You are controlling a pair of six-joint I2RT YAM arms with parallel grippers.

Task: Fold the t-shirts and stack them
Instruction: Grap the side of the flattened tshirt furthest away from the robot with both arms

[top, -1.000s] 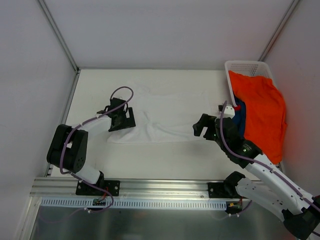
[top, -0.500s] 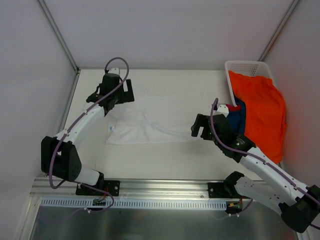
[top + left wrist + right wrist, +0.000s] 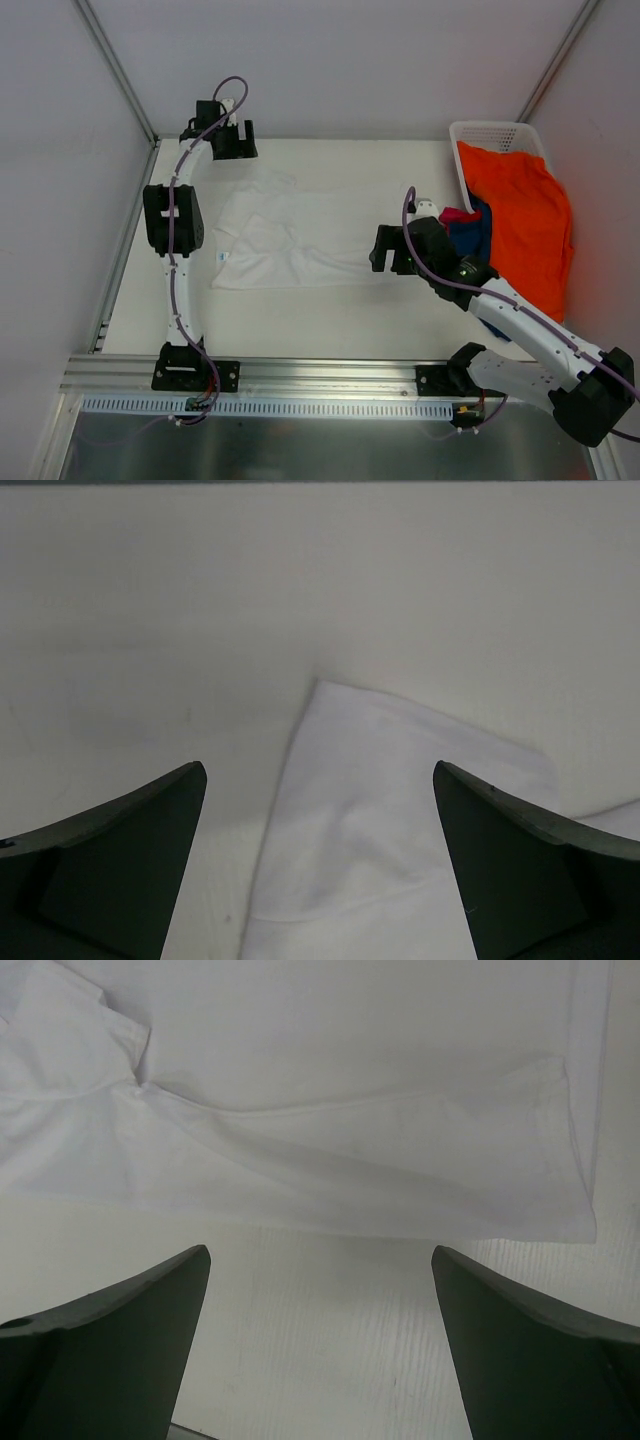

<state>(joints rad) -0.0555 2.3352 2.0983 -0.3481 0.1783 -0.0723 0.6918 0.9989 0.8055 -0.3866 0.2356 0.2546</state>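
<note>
Plain white cloth t-shirt [image 3: 295,240] lies on tabletop [image 3: 330,310]. Left claw [image 3: 226,141] spread, far-left. Right claw [image 3: 388,250] spread, at the shirt's right edge.

1. White t-shirt [image 3: 290,240]: plain white, no print; betw. L gripper [image 3: 225,140] & R gripper [image 3: 390,250].
2. Orange t-shirt [image 3: 525,225]: bright solid orange, right of R gripper.
3. Navy t-shirt [image 3: 480,235]: dark blue; magenta t-shirt [image 3: 458,214]: pinkish red; both just right of R gripper.
4. Basket [image 3: 490,132]: white lattice.
5. Both grippers black; arms [image 3: 520,320] white w/ black joints; cables [image 3: 235,85] purple.
6. Table [image 3: 330,310]: off-white.

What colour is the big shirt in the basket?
Bright orange shirt, seen best from the top camera.
</note>
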